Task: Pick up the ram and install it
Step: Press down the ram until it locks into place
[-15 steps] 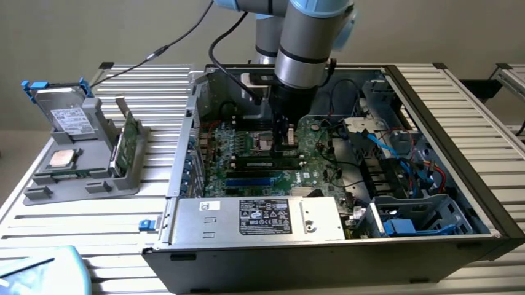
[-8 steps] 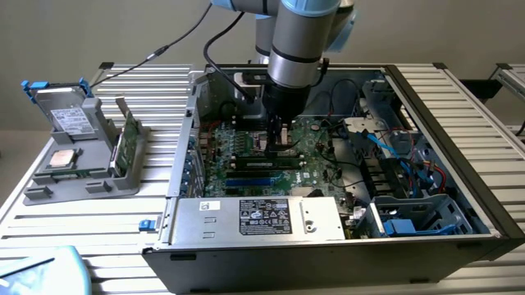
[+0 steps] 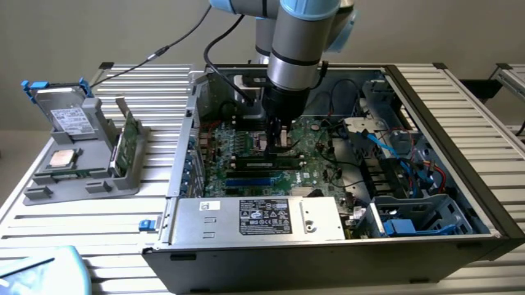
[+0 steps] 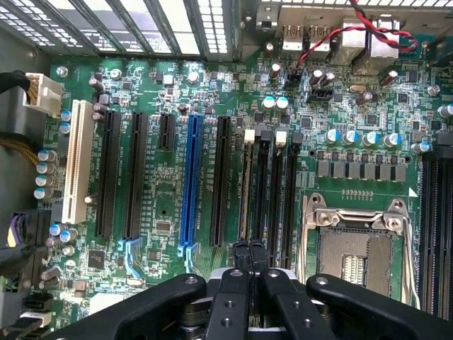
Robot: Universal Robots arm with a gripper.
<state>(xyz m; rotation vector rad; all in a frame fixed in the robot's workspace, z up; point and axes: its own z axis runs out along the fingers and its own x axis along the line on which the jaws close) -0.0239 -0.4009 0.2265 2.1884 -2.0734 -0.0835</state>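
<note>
Gripper (image 4: 249, 249) fingers are pressed together, tips down over the ram (image 4: 248, 185), which sits edge-up in a slot of the motherboard (image 4: 163, 205) inside the open computer case (image 3: 459, 110). Thin, light and stiff, the stick looks fragile; pressure belongs on its top edge. It lies directly beneath the fingertips, left of the empty processor socket (image 4: 354, 248).

Arm (image 3: 297, 37) vertical, pincer (image 3: 280, 142) pointing down, fingers (image 4: 241, 256) closed.
</note>
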